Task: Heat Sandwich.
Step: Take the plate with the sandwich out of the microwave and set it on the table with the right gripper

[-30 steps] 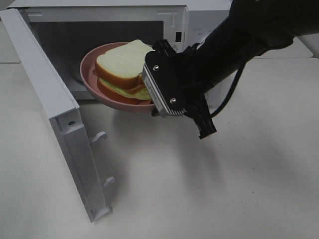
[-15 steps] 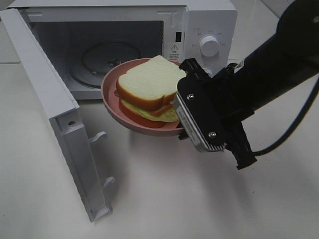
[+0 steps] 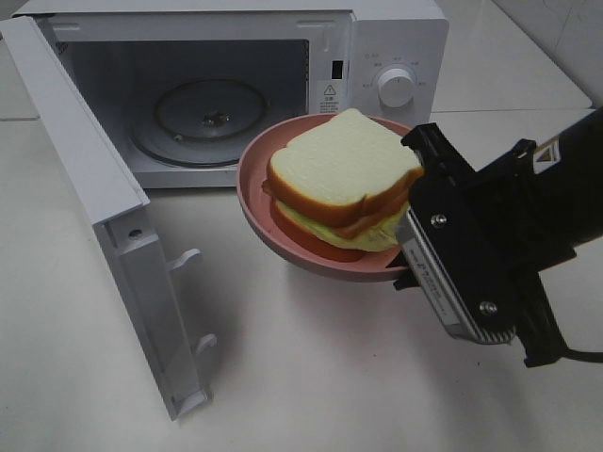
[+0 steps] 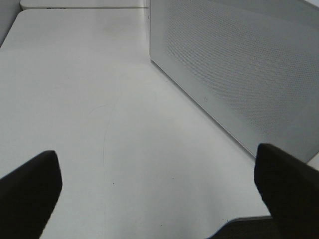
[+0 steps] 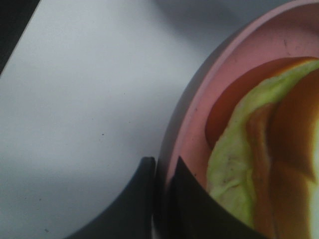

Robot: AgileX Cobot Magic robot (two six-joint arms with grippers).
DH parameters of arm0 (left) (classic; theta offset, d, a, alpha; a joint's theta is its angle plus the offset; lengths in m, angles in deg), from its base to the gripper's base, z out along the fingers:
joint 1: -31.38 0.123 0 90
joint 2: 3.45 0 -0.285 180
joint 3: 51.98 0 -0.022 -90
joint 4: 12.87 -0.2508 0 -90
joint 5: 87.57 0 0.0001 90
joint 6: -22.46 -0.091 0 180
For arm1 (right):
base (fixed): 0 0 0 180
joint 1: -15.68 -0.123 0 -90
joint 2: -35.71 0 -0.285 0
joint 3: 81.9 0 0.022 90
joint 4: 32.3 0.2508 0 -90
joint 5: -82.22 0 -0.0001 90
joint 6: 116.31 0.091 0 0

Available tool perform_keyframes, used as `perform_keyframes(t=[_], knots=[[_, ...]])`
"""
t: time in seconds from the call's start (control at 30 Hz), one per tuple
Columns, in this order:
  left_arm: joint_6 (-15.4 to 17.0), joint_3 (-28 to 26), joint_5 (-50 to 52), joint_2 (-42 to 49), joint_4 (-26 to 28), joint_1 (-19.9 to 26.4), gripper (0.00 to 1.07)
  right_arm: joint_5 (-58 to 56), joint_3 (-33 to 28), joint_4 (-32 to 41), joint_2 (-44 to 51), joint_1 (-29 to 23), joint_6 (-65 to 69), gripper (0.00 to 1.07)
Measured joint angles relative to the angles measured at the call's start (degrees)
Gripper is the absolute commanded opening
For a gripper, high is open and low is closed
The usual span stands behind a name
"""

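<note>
The sandwich (image 3: pixel 344 179), white bread with brown crust over green lettuce and red filling, lies on a round pink plate (image 3: pixel 252 174). The plate hangs tilted above the table, in front of the open microwave (image 3: pixel 377 42). My right gripper (image 3: pixel 405 268) is shut on the plate's right rim. The right wrist view shows its two dark fingers (image 5: pixel 192 204) pinching the pink plate rim (image 5: pixel 199 124), with the sandwich's lettuce edge (image 5: pixel 232 164) close by. My left gripper (image 4: pixel 159 199) is open with nothing between its fingers, over bare table beside the microwave door's outer face (image 4: pixel 239 74).
The microwave door (image 3: pixel 104 217) swings out to the left front, its latch hooks facing right. Inside lies the bare glass turntable (image 3: pixel 203 111). A round knob (image 3: pixel 396 87) sits on the control panel. The right arm's black body (image 3: pixel 509 235) fills the right side.
My right arm has drawn the plate with the sandwich out of the microwave cavity, rightward and toward the front. The turntable is now uncovered. The left gripper has not changed.
</note>
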Motion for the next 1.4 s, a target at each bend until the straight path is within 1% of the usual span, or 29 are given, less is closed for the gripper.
perform_keyframes(t=[0.1, 0.17, 0.4, 0.63, 0.67, 0.77, 0.83, 0.93, 1.0, 1.23, 1.33, 1.37, 1.4], knots=[[0.0, 0.0, 0.0, 0.0, 0.0, 0.0, 0.98, -0.2, -2.3, -2.2, 3.6, 0.0, 3.6, 0.0], [0.0, 0.0, 0.0, 0.0, 0.0, 0.0, 0.98, -0.3, -2.7, -2.8, 4.4, 0.0, 4.4, 0.0], [0.0, 0.0, 0.0, 0.0, 0.0, 0.0, 0.98, -2.9, -6.4, -8.9, 9.7, 0.0, 11.6, 0.0], [0.0, 0.0, 0.0, 0.0, 0.0, 0.0, 0.98, -3.4, -8.3, -13.1, 13.1, 0.0, 17.2, 0.0], [0.0, 0.0, 0.0, 0.0, 0.0, 0.0, 0.98, -3.5, -8.8, -15.0, 14.0, 0.0, 19.5, 0.0], [0.0, 0.0, 0.0, 0.0, 0.0, 0.0, 0.98, -3.7, -9.1, -17.0, 14.6, 0.0, 22.5, 0.0], [0.0, 0.0, 0.0, 0.0, 0.0, 0.0, 0.98, -4.4, -9.3, -20.0, 15.0, 0.0, 26.8, 0.0], [0.0, 0.0, 0.0, 0.0, 0.0, 0.0, 0.98, -4.6, -9.5, -21.9, 15.2, 0.0, 29.5, 0.0], [0.0, 0.0, 0.0, 0.0, 0.0, 0.0, 0.98, -4.8, -9.5, -24.5, 15.2, 0.0, 34.0, 0.0], [0.0, 0.0, 0.0, 0.0, 0.0, 0.0, 0.98, -4.9, -9.5, -28.8, 15.3, 0.0, 42.5, 0.0], [0.0, 0.0, 0.0, 0.0, 0.0, 0.0, 0.98, -4.9, -9.5, -32.3, 15.3, 0.0, 49.0, 0.0], [0.0, 0.0, 0.0, 0.0, 0.0, 0.0, 0.98, -4.9, -9.5, -32.3, 15.3, 0.0, 49.0, 0.0], [0.0, 0.0, 0.0, 0.0, 0.0, 0.0, 0.98, -5.0, -9.5, -34.1, 15.3, 0.0, 52.4, 0.0]])
